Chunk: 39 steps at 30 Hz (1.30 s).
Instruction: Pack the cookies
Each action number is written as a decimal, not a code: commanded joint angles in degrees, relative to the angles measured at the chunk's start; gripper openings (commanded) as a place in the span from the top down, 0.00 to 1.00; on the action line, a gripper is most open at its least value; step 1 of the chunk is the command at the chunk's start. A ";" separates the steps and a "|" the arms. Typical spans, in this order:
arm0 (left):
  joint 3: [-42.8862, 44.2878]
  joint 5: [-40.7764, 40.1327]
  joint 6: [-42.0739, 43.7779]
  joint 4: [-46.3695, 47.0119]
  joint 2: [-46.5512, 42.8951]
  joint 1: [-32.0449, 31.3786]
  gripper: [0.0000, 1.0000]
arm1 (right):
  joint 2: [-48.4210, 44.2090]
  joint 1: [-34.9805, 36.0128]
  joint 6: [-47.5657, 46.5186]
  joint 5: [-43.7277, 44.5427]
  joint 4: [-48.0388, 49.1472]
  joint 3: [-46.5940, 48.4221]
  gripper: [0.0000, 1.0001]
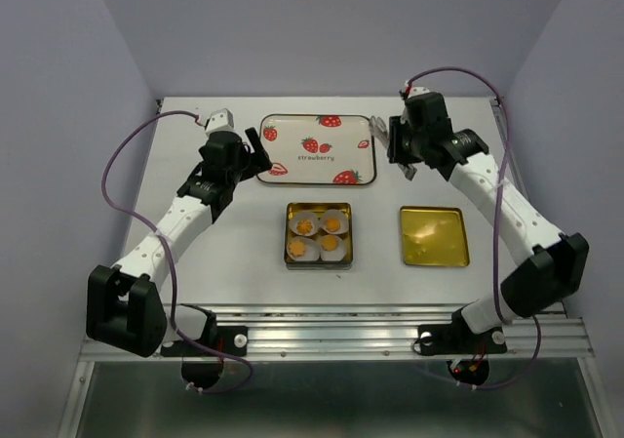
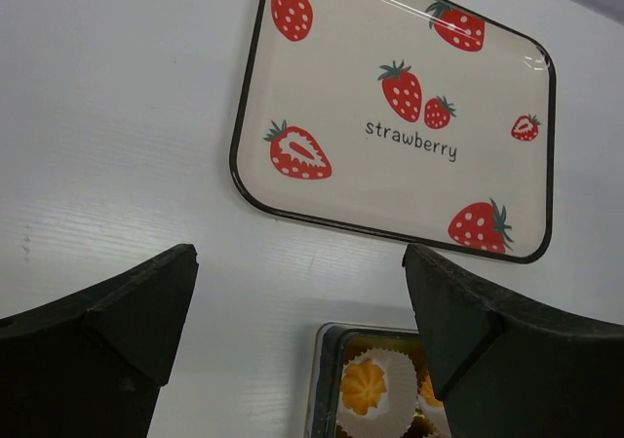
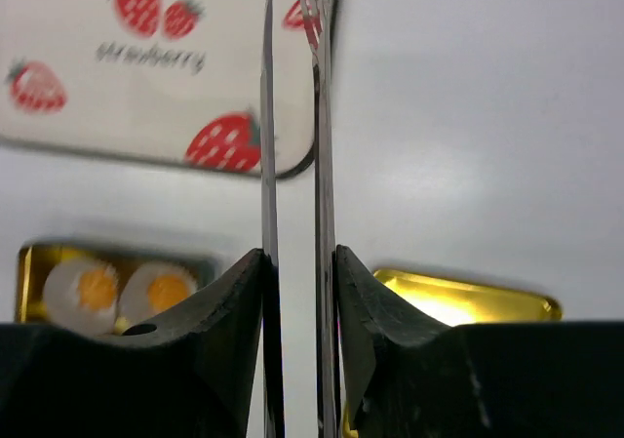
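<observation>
All four cookies [image 1: 318,235] sit in white paper cups [image 2: 388,384] inside the square gold tin [image 1: 287,235] at the middle of the surface [image 1: 224,253]. Its lid [image 1: 434,235] lies flat and well apart to the right, so the filling looks done and closing the tin is probably what remains. The right hand [image 3: 300,258] is clamped on a pair of thin metal blades, most likely tongs [image 3: 320,145], though the wrist view is too close to be sure. It hovers near the right edge of the strawberry tray [image 1: 292,150]. The left hand [image 2: 297,262] is spread wide with nothing in it, beside the tray's left edge. To do this well, set the tongs down on the tray or on bare surface, away from the tin. Then grip the lid by one edge, carry it level over the tin, square the corners, and lower it straight so no cup is jostled.
</observation>
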 commanded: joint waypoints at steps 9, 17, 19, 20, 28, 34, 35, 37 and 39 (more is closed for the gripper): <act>1.58 2.64 0.77 4.98 1.82 -0.13 0.01 | 34.18 -20.58 -12.29 1.40 17.01 23.82 0.66; 3.16 1.85 1.39 4.81 3.50 -0.13 0.01 | 44.47 -24.01 -20.92 -2.38 23.08 23.05 0.61; 3.42 1.67 1.56 4.81 3.76 -0.13 0.01 | 45.71 -24.01 -21.10 -2.12 23.69 22.43 0.56; 3.60 1.58 1.65 4.46 4.02 -0.13 0.01 | 47.02 -24.53 -21.01 -1.77 24.22 22.26 0.55; 4.66 1.76 1.92 3.05 3.94 -0.13 0.01 | 44.76 -24.54 -17.85 2.89 24.05 19.71 0.17; 3.87 1.50 1.13 2.70 2.18 -0.13 0.01 | 35.43 -24.54 -16.89 3.42 23.35 15.05 0.00; 3.34 1.32 0.51 2.70 1.48 -0.13 0.01 | 32.12 -24.54 -16.10 3.60 22.47 14.35 0.00; 2.55 0.97 0.16 2.70 0.95 -0.13 0.01 | 26.50 -24.54 -13.12 3.86 20.72 11.19 0.00; 2.02 0.44 -0.55 2.79 0.16 -0.13 0.01 | 22.79 -24.54 -5.13 6.05 16.33 8.12 0.00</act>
